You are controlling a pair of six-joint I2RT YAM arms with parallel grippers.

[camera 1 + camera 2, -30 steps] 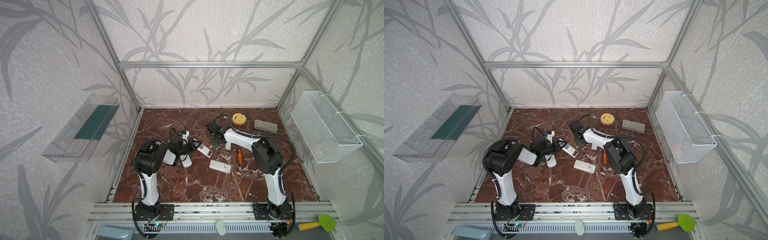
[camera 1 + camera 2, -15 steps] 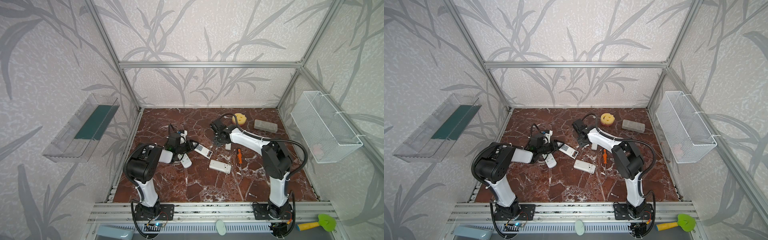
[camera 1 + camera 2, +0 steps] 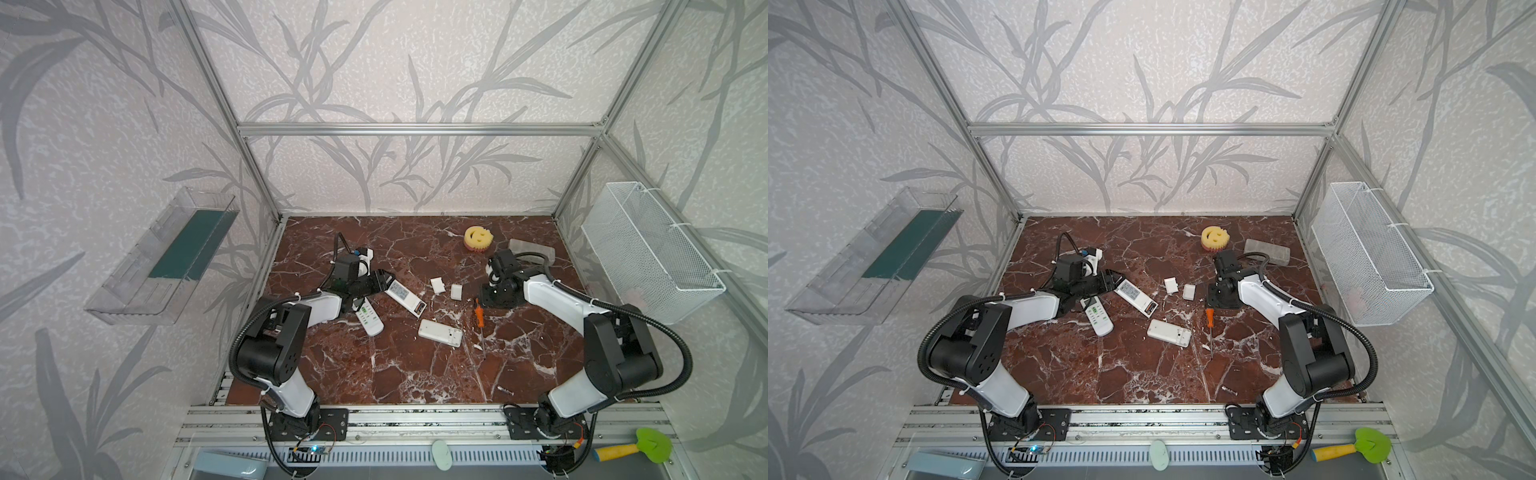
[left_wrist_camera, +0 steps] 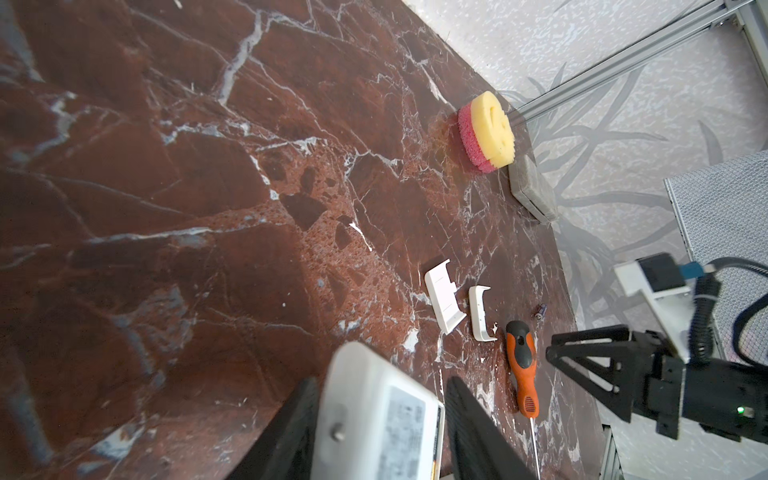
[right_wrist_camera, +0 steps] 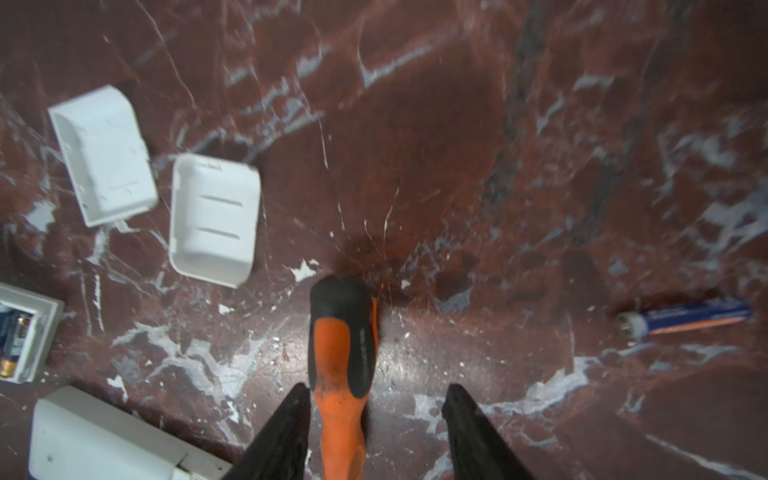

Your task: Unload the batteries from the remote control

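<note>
Left wrist view: the left gripper (image 4: 380, 382) has its black jaws on either side of one end of a white remote (image 4: 374, 428), very close to it. I cannot tell whether they press it. The remote's other end, seen from the right wrist, is an open compartment with batteries (image 5: 14, 336) seated inside. Next come two white covers (image 5: 208, 216), side by side on the marble top (image 5: 457, 124). Then the orange-handled screwdriver (image 5: 340, 353): the right gripper (image 5: 376, 388) stands spread around its handle, one finger just beside it, the other clear — nothing pinched. Past the handle, on the side away from the covers, a loose battery (image 5: 685, 318) — blue with an orange stripe — lies flat on the marble, apart from the rest.
</note>
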